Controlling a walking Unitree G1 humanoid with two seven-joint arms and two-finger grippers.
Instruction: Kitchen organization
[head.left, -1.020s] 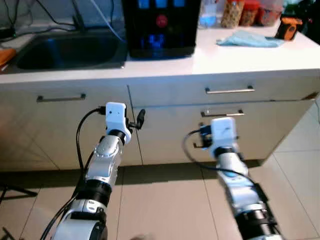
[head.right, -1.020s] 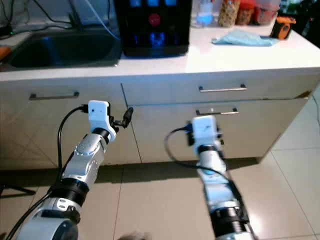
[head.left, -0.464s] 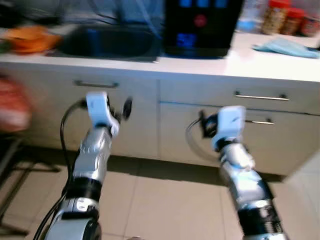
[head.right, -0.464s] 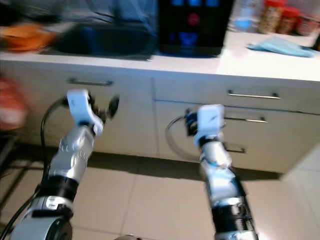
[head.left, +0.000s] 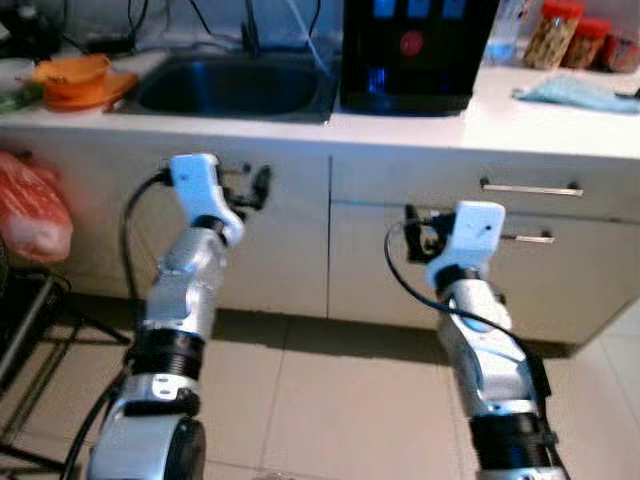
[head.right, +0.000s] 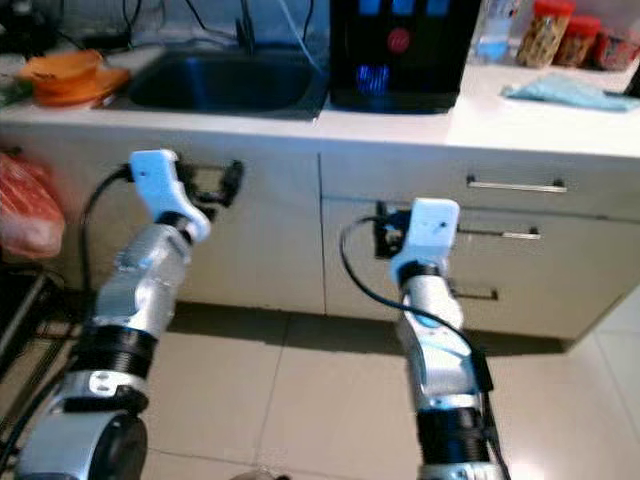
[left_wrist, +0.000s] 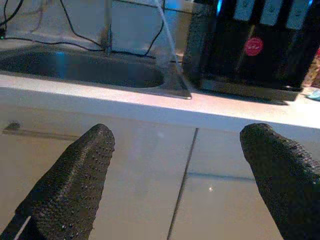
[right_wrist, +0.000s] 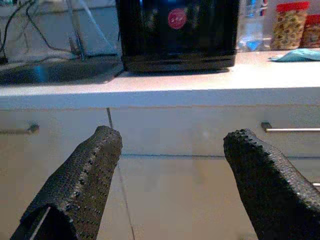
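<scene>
I stand facing a white kitchen counter (head.left: 480, 125) with cream cabinet fronts below it. Both arms are raised in front of the cabinets. My left gripper (head.left: 248, 186) is open and holds nothing, level with the cupboard door under the sink (head.left: 235, 88). My right gripper (head.left: 420, 228) is also open, just before the drawer fronts beneath a black appliance (head.left: 415, 50). In the wrist views the left fingers (left_wrist: 75, 185) and right fingers (right_wrist: 80, 185) stand wide apart with only cabinet between them. Orange bowls (head.left: 75, 75) sit on the counter left of the sink.
A blue cloth (head.left: 575, 93), jars (head.left: 555, 35) and a bottle (head.left: 505, 30) stand at the counter's back right. Metal drawer handles (head.left: 530, 188) run along the right drawers. An orange-red plastic bag (head.left: 30, 210) hangs at the far left above a dark frame (head.left: 30, 330). Tiled floor lies below.
The camera has swung left and steadied, bringing the orange bowls and the bag into view. Both arms stay raised with grippers open and empty.
</scene>
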